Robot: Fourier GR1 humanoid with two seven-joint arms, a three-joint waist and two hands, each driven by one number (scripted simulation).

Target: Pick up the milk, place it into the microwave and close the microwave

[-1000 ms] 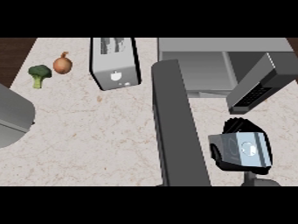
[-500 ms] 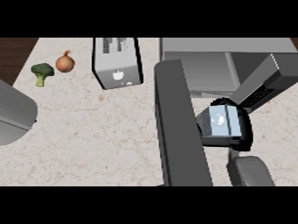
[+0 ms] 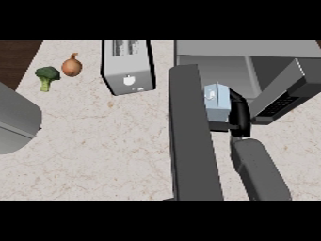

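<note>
The right hand (image 3: 238, 115) (fingers curled around it) holds the milk (image 3: 215, 100) beside the open microwave (image 3: 260, 66).

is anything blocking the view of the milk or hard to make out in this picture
Head view: the right hand curls round the milk, hiding its right side; the open microwave door covers its left edge; lighting flat, no glare.

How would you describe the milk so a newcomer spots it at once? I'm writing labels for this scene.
Start at the microwave at the counter's far right, its door swung open toward the viewer. Just right of that door, before the opening, the right hand is curled round the milk. It is a small pale blue-and-white carton, unlike the grey appliances around it.
</note>
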